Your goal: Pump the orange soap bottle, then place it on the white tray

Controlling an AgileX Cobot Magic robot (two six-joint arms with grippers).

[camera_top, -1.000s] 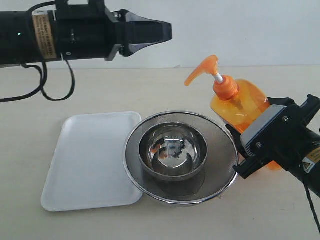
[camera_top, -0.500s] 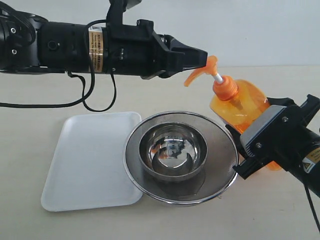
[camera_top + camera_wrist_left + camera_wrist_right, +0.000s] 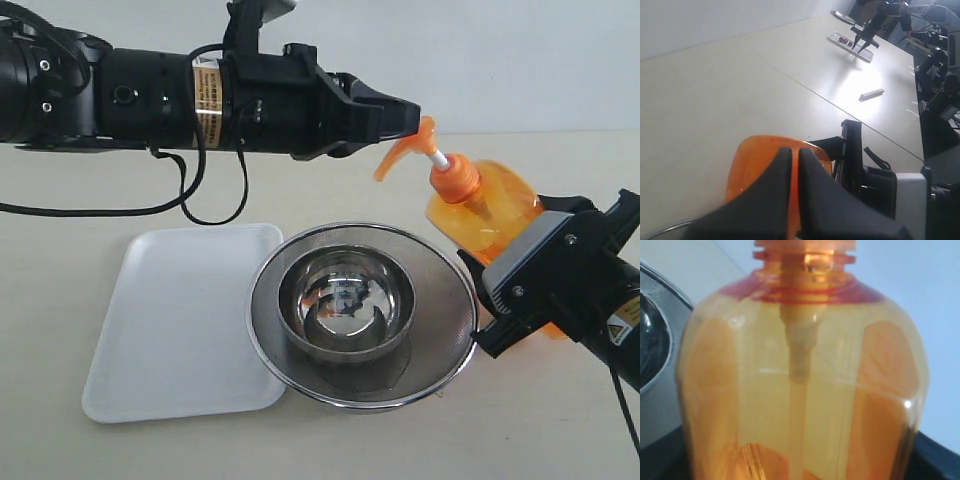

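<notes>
The orange soap bottle (image 3: 483, 218) leans to the left above the table at the right, held by its body in my right gripper (image 3: 520, 285), which is shut on it. The bottle (image 3: 805, 390) fills the right wrist view. Its orange pump head (image 3: 412, 146) sticks up on a white stem. My left gripper (image 3: 408, 116) is shut, and its fingertips rest on top of the pump head. In the left wrist view the shut fingers (image 3: 795, 165) lie over the orange bottle (image 3: 755, 160). The white tray (image 3: 180, 320) lies flat at the left.
A round steel mesh strainer (image 3: 450, 330) with a steel bowl (image 3: 345, 300) in it sits between the tray and the bottle. A black cable (image 3: 180, 205) hangs from the left arm over the table.
My left arm swung in from the left to the pump head and has pressed it slightly down. The bottle has shifted a little right and down in the right gripper.
</notes>
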